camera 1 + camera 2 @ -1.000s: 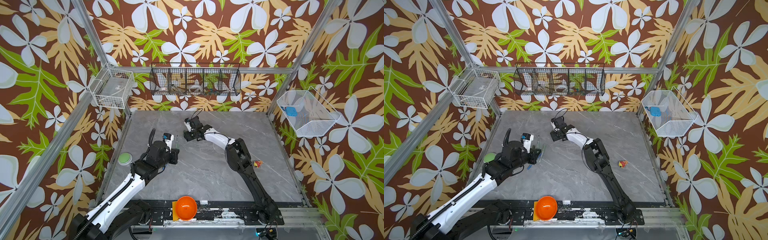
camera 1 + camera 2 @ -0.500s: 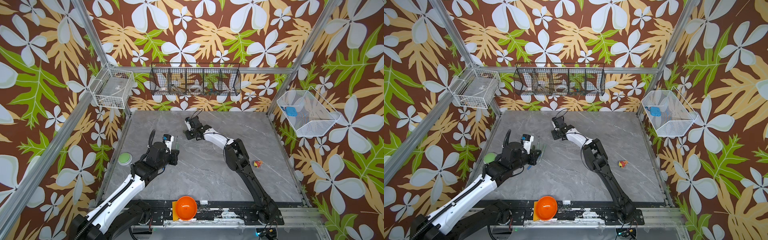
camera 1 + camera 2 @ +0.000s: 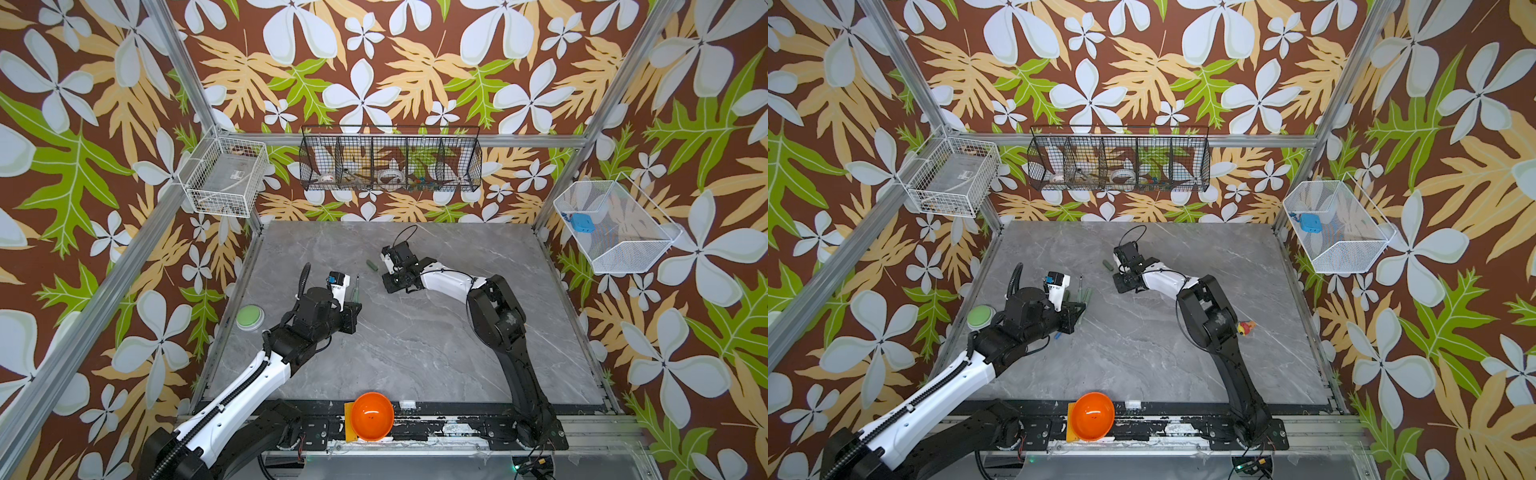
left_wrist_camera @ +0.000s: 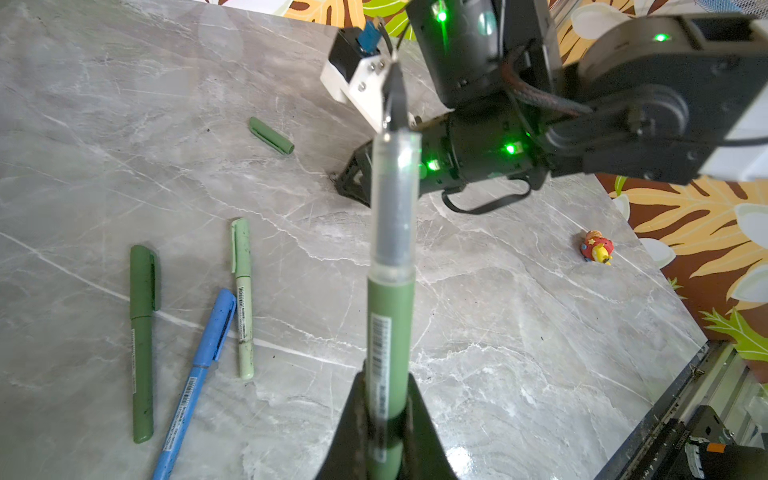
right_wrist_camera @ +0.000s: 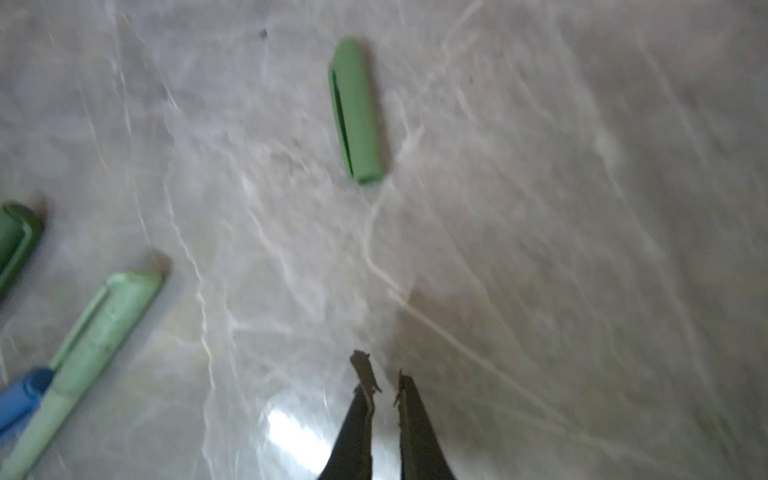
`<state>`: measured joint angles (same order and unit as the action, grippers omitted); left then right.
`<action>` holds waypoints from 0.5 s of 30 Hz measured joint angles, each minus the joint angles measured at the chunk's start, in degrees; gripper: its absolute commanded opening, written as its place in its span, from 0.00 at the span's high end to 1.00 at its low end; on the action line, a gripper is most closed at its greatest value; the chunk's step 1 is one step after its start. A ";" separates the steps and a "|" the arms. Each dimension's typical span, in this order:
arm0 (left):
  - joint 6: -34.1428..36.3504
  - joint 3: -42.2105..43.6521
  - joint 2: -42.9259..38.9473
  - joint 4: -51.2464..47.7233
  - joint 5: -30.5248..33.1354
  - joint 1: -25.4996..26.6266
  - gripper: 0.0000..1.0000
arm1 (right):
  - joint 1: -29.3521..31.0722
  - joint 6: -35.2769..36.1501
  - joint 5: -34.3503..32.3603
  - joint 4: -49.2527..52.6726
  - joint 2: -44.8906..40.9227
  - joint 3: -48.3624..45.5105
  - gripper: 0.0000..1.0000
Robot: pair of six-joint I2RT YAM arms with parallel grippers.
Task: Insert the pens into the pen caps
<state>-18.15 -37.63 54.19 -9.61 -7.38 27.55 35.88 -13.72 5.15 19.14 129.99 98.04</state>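
Note:
My left gripper (image 4: 384, 415) is shut on a dark green pen (image 4: 390, 291) that stands upright with its clear section and dark tip uncovered, seen in both top views (image 3: 356, 286) (image 3: 1080, 286). A loose dark green pen cap (image 5: 356, 110) lies on the table (image 3: 371, 264) (image 4: 271, 135), a short way ahead of my right gripper (image 5: 384, 380). The right jaws stand a narrow gap apart with nothing between them. Three capped pens lie together near the left gripper: dark green (image 4: 141, 340), blue (image 4: 199, 374) and pale green (image 4: 243, 295).
A small red and yellow toy (image 3: 1246, 327) lies beside the right arm. A green button (image 3: 249, 317) sits at the table's left edge and an orange bowl (image 3: 372, 416) at the front rail. Wire baskets (image 3: 390, 164) hang on the walls.
The right gripper's jaws have narrowed from wide apart to a thin gap, closing on nothing. The left arm and its pen have stayed put.

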 measured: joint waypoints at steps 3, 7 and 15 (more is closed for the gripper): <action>0.00 -0.04 -0.11 0.50 -0.24 0.00 1.00 | 0.00 1.38 0.39 -0.61 -1.31 -2.21 0.46; 0.04 -0.68 -0.13 0.52 -0.61 0.00 1.00 | 0.02 3.78 -0.39 -0.52 3.39 5.88 0.44; 0.07 -0.90 -0.96 0.52 -0.50 0.00 1.00 | 0.02 6.49 0.85 2.34 14.27 21.75 0.45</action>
<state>-18.09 -38.52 53.23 -9.08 -7.88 27.55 35.90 -7.22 6.00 21.47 144.27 119.79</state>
